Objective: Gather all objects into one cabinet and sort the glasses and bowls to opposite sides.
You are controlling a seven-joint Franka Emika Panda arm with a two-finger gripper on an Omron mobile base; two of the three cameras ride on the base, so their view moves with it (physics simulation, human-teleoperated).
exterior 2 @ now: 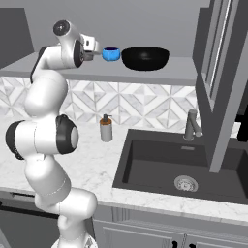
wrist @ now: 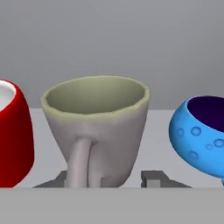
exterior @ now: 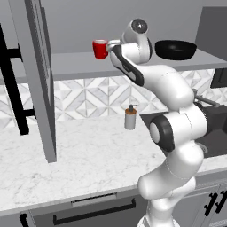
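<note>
On the grey cabinet shelf [exterior: 71, 64] the grey-olive cup [wrist: 98, 127] stands upright, handle toward me, between the fingertips of my gripper [wrist: 109, 178]. The right fingertip [wrist: 153, 178] stands a little apart from the cup's base, so the gripper is open around it. Left of it is the red cup [wrist: 13, 135] [exterior: 100, 48]; right of it is the small blue bowl [wrist: 201, 135] [exterior 2: 111, 54]. The wide black bowl [exterior 2: 145, 58] [exterior: 176, 48] sits further right on the shelf [exterior 2: 155, 72]. In the right base view the gripper [exterior 2: 93, 54] is just left of the blue bowl.
The tall grey cabinet door [exterior: 40, 80] with its black bar handle hangs open at the left; another door [exterior 2: 218, 72] hangs at the right. A soap dispenser [exterior 2: 106, 128] stands on the marble counter [exterior: 88, 155] beside the dark sink [exterior 2: 179, 164] and faucet [exterior 2: 192, 125].
</note>
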